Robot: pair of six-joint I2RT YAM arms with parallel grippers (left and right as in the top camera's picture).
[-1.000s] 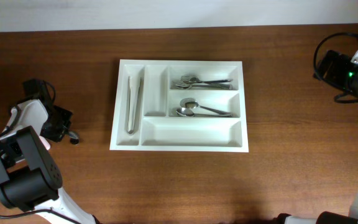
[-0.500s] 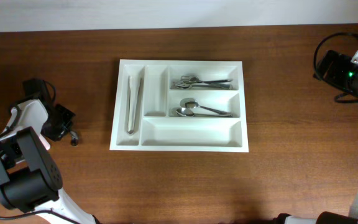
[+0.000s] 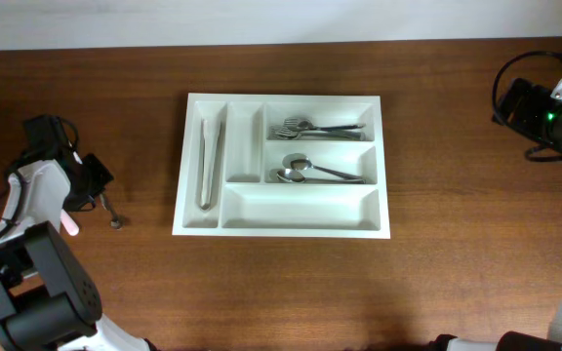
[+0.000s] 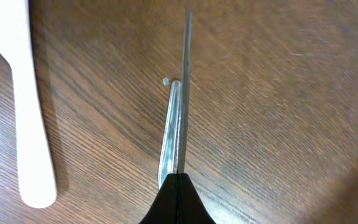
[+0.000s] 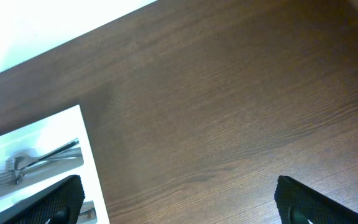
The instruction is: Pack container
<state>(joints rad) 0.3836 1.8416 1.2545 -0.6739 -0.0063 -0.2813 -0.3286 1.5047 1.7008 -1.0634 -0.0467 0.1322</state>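
Packing part done: the tray (image 3: 301,208), well clear of the left hand (image 4: 178,186), holds tongs (image 3: 208,161), forks (image 3: 305,128) and spoons (image 3: 305,172) with two compartments bare; that hand is clamped on a slim metal utensil (image 4: 176,124) yet to go in, while the right hand (image 5: 179,205) gapes empty.

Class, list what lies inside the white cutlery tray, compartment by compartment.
Tray: tongs in left slot, forks in top row, spoons in middle row; other two compartments bare. Overlapping pieces hide their count.

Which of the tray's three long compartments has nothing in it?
The widest compartment of the container, lowest in the overhead view, is bare; the two above hold forks and spoons.
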